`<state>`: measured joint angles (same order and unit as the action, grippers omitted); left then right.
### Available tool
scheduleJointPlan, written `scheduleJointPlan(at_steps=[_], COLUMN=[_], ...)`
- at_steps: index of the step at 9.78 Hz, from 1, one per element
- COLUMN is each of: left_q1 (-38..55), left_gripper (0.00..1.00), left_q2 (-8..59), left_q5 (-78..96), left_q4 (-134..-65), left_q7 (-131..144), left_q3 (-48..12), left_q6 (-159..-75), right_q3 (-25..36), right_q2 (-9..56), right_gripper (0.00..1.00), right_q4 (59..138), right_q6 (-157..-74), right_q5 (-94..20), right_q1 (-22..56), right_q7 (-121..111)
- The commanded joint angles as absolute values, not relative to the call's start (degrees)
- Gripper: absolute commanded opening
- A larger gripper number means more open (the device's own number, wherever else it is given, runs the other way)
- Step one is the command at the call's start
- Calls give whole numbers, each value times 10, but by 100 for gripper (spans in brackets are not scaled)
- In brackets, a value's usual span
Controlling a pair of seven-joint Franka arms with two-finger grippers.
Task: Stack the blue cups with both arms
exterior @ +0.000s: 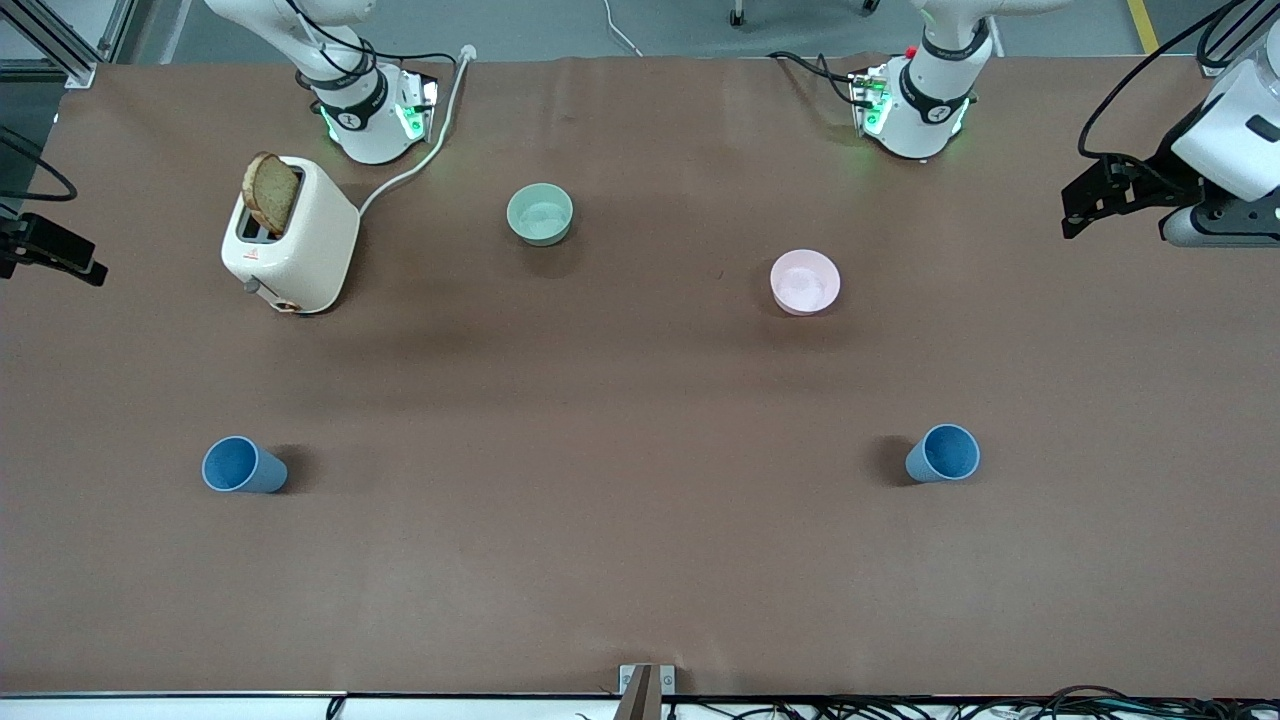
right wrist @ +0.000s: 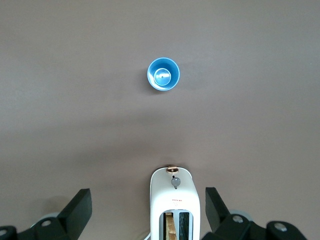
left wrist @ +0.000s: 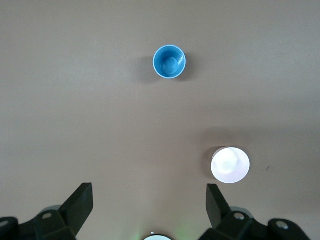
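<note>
Two blue cups stand upright and far apart on the brown table. One cup (exterior: 944,453) is toward the left arm's end and shows in the left wrist view (left wrist: 169,61). The other cup (exterior: 243,465) is toward the right arm's end and shows in the right wrist view (right wrist: 163,74). My left gripper (left wrist: 150,200) is open and empty, high over the table near its base (exterior: 920,100). My right gripper (right wrist: 148,202) is open and empty, high over the toaster. Both are far from the cups.
A white toaster (exterior: 290,240) with a bread slice (exterior: 271,192) stands near the right arm's base (exterior: 365,110); it shows in the right wrist view (right wrist: 173,202). A pale green bowl (exterior: 540,213) and a pink bowl (exterior: 805,282) sit farther from the front camera than the cups.
</note>
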<state>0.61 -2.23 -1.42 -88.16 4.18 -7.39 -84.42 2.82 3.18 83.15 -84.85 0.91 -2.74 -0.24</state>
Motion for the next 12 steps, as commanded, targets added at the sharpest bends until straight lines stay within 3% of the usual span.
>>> scheduleJointPlan(at_steps=[1, 4, 6, 10, 12], left_q1=[4, 4, -7, -24, -30], left_gripper=[100, 100, 100, 100, 100], left_q2=[-9, 51, 93, 195, 208], left_q5=[-6, -12, -4, -10, -11], left_q4=[-873, -807, -800, -861, -958], left_q7=[40, 42, 49, 77, 114], left_q3=[-73, -68, -62, -61, -61], left_q6=[-844, -849, -870, -1035, -1171], right_q3=[25, 25, 26, 26, 26], right_q2=[21, 21, 23, 30, 47], right_gripper=[100, 100, 100, 100, 100], right_q4=[843, 843, 843, 843, 843], right_q6=[-852, -852, -852, -853, -859], right_q5=[0, 0, 3, 8, 10], right_q1=[-33, -33, -33, -35, -36], right_q7=[-9, -9, -9, -9, -9])
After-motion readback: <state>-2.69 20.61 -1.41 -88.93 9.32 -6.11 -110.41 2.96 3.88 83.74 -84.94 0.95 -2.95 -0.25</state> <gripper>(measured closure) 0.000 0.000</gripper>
